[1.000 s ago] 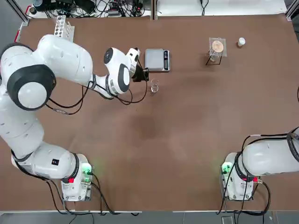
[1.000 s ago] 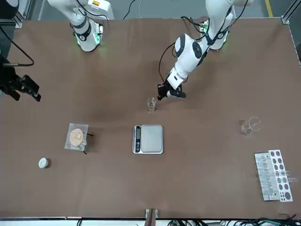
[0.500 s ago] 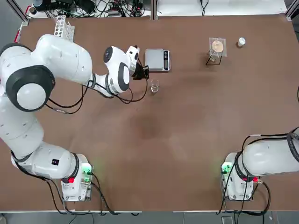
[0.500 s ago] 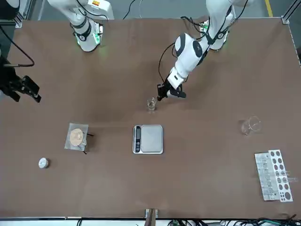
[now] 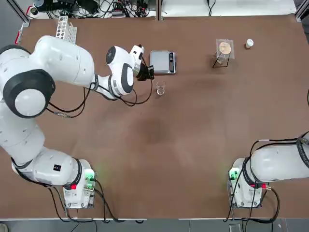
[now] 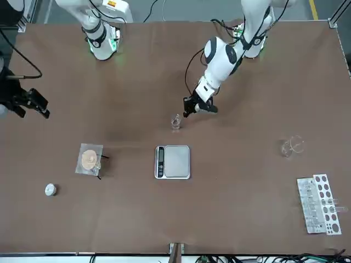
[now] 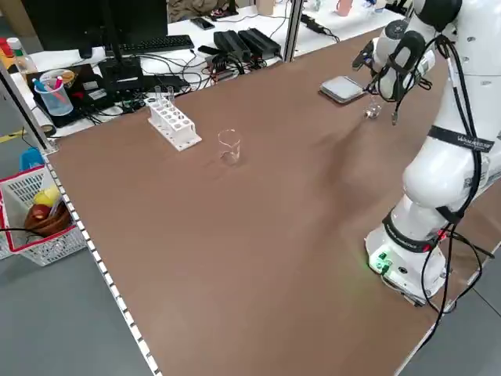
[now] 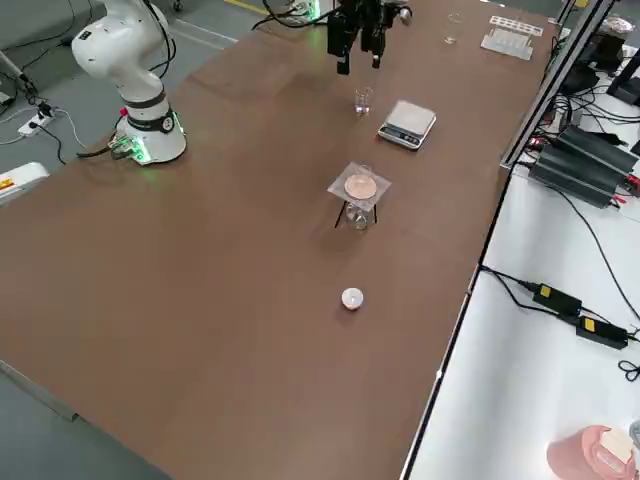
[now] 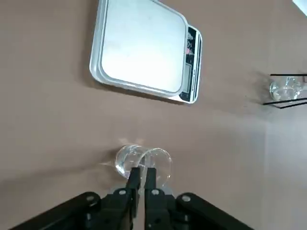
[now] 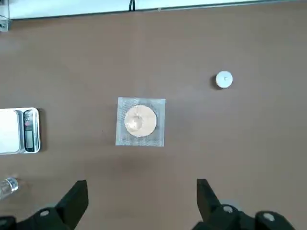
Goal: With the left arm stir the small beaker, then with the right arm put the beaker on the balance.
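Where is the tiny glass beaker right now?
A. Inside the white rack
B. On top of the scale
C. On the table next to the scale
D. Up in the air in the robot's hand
C: the beaker stands on the bare table just short of the scale, whose pan is empty; the left end effector hangs shut right over it.

- The left arm [image 5: 72, 63] reaches across the table toward its far edge, its wrist bent down.
- The left gripper [image 9: 142, 175] has its fingers pressed together.
- The right arm [image 5: 282, 164] sits folded near its base; the right gripper [image 10: 139, 201] is spread wide.
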